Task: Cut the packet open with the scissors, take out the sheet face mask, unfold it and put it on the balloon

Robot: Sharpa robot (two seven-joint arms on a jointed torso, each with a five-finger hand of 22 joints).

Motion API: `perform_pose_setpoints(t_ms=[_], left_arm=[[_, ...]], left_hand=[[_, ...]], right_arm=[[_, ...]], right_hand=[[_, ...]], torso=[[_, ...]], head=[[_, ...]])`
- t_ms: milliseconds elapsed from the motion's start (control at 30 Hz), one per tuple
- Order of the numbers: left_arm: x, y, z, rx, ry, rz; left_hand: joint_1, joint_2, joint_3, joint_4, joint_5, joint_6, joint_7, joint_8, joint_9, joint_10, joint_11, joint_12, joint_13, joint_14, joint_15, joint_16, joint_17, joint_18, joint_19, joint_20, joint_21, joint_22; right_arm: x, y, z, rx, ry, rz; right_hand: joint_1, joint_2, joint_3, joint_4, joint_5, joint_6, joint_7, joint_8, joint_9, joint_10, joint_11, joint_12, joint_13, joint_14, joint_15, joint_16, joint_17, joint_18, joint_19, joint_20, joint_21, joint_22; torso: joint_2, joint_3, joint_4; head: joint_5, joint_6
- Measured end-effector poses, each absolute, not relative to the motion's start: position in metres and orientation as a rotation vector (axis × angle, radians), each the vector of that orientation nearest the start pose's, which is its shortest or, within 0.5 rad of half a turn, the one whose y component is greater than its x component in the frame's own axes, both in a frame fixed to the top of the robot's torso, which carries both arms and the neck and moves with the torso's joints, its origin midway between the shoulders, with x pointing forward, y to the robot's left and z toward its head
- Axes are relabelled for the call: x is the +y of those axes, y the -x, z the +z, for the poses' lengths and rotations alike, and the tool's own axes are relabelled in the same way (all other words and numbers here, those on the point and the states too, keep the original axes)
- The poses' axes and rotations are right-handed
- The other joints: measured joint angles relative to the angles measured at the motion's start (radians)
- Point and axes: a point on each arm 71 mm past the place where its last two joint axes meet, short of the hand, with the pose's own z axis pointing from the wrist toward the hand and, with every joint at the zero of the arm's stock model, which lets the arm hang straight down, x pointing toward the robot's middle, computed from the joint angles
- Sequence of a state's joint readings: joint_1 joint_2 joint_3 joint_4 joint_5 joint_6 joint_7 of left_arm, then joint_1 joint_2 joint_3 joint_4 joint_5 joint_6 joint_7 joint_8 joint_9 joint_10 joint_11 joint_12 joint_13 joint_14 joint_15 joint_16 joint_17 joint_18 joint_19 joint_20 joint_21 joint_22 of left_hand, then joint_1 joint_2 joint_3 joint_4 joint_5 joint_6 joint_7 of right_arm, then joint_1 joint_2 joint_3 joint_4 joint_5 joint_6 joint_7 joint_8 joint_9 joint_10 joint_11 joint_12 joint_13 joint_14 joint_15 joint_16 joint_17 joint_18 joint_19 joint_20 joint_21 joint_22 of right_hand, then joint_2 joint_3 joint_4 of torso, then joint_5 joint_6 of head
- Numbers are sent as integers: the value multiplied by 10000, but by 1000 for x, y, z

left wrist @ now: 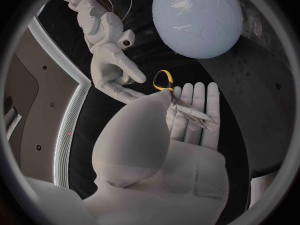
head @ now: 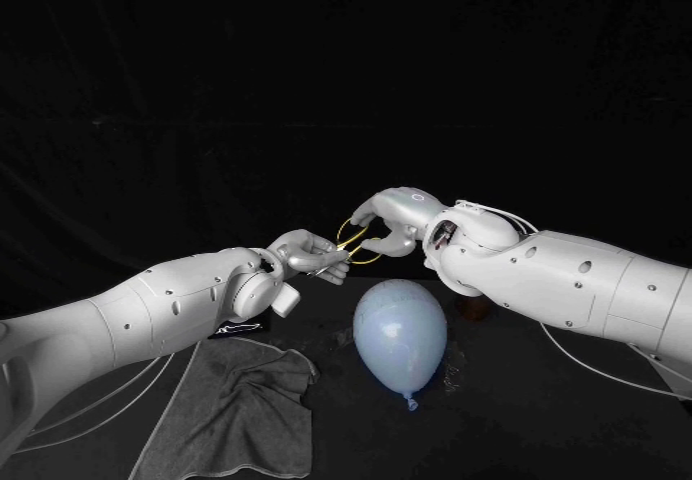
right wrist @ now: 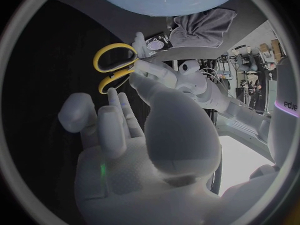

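Quick count first: one pair of scissors (head: 355, 246), one balloon (head: 400, 332), one packet (head: 238, 327), one towel (head: 238, 410), and both hands in play. The scissors have bright yellow loop handles and plain silver blades that are slightly open and taper to a point. The balloon is pale blue, smooth and glossy, kind of egg-shaped, and it lies on the black table (head: 505, 440) with its knotted end pointing back toward the robot. The towel is grey, soft-looking and rumpled, just to the left of the balloon. The packet is a dark flat thing with white print, peeking out from under the left forearm at the towel's far edge. The scissors are up in the air past the balloon's far end, right between the two hands. The left hand (head: 306, 252) has them pinched by the blades between its thumb and fingers, handles pointing away toward the other hand. The right hand (head: 392, 215) has its fingers curled right at the yellow loops, but honestly I can't tell whether it's actually got hold of them or is just beside them.
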State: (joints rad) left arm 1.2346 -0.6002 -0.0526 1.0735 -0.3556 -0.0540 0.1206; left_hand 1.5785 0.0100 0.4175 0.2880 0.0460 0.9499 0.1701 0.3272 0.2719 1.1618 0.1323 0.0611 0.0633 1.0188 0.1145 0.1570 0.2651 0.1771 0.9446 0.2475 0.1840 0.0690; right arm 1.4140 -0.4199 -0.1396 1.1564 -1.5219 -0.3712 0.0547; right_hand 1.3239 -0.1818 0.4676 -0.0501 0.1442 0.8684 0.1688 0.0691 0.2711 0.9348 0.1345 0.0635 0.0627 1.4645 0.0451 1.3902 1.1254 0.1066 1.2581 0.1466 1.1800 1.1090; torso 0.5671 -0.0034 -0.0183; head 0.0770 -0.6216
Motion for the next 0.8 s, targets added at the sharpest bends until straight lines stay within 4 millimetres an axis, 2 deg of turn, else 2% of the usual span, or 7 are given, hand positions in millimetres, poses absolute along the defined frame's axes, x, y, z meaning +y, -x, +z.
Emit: perform_pose_setpoints(t_ms=[100, 167, 367, 467, 600, 667, 800], left_arm=[[204, -561, -205, 18017, 8283, -12623], [204, -560, -205, 18018, 8281, -12636], [203, -559, -204, 18049, 8253, -12699], [201, -557, -204, 18072, 8229, -12746], [200, -556, -203, 18094, 8198, -12830], [199, -554, -202, 18118, 8173, -12892], [197, -551, -201, 18171, 8133, -12989]], left_hand=[[-13, -12, 12, 12, 0, -1, 0, 2, 0, 0, 1, 0, 0, 0, 0, 0, 0, 0, 28, 28, 0, 0], [-13, -12, 13, 13, 0, -1, 0, 2, 0, 24, 22, 0, 0, 6, -5, 0, 10, -1, 49, 6, 0, 0], [-40, -40, 57, 51, -3, -2, 0, 3, 17, 71, 1, 0, 0, 55, -20, 0, 21, -4, 63, -8, 0, 0], [-97, -98, 152, -40, -4, -2, 0, 3, 20, 71, 1, -1, 1, 55, -19, 0, 20, -5, 63, -8, 0, 0], [-105, -105, 152, -40, -5, -2, -1, 2, 22, 71, 1, -1, 1, 55, -19, 0, 24, -6, 63, -8, 0, 1], [-106, -106, 152, -40, -5, -3, -1, 2, 24, 70, 1, 0, 1, 56, -18, 0, 35, -7, 63, -8, 0, 1], [-119, -120, 152, -41, -5, -35, 2, 3, 60, 70, 1, 0, 1, 56, -17, 0, 35, -11, 63, -8, 0, 1]], right_arm=[[-68, -552, -115, 13984, 5230, 6702], [-67, -552, -117, 14047, 5385, 6512], [-64, -555, -125, 14292, 5749, 6008], [-63, -556, -126, 14343, 5857, 5859], [-62, -558, -128, 14406, 5975, 5670], [-61, -559, -129, 14451, 6024, 5569], [-60, -561, -131, 14519, 6109, 5416]], right_hand=[[39, -39, -471, -16, -288, -574, -201, -22, -104, -671, -39, 0, 10, 2, 36, 1, -166, 7, -369, -53, -516, -476], [68, -11, -634, -42, -305, -668, -241, -22, -110, -792, -92, 0, 11, 2, 36, 1, -179, 101, -371, -51, -561, -520], [163, 85, -739, -72, -305, -667, -240, -21, -109, -812, -112, -2, 29, 6, 31, 0, -215, 104, -389, -69, -609, -550], [211, 134, -787, -63, -305, -627, -200, 40, -93, -812, -112, -2, 38, 36, -47, 0, -215, 104, -402, -92, -652, -564], [303, 227, -828, -104, -305, -575, -149, 79, -69, -751, -237, 40, 64, 18, -65, -1, -217, 104, -367, -126, -652, -570], [342, 267, -828, -104, -305, -449, -93, 156, -37, -529, -270, 130, 103, 21, -135, -3, -211, 102, -278, -215, -668, -506], [423, 347, -823, -109, -310, -246, -115, 242, 4, -101, -312, 232, 141, 3, -159, -16, -174, 101, -202, -290, -621, -352]], torso=[[3, 0, 1], [4, 0, 0], [2, 6, -6], [-3, 15, -6], [-6, 19, -6], [-7, 20, -7], [-12, 20, -12]], head=[[0, -12], [0, -29], [19, -63], [26, -79], [27, -81], [23, -80], [12, -79]])
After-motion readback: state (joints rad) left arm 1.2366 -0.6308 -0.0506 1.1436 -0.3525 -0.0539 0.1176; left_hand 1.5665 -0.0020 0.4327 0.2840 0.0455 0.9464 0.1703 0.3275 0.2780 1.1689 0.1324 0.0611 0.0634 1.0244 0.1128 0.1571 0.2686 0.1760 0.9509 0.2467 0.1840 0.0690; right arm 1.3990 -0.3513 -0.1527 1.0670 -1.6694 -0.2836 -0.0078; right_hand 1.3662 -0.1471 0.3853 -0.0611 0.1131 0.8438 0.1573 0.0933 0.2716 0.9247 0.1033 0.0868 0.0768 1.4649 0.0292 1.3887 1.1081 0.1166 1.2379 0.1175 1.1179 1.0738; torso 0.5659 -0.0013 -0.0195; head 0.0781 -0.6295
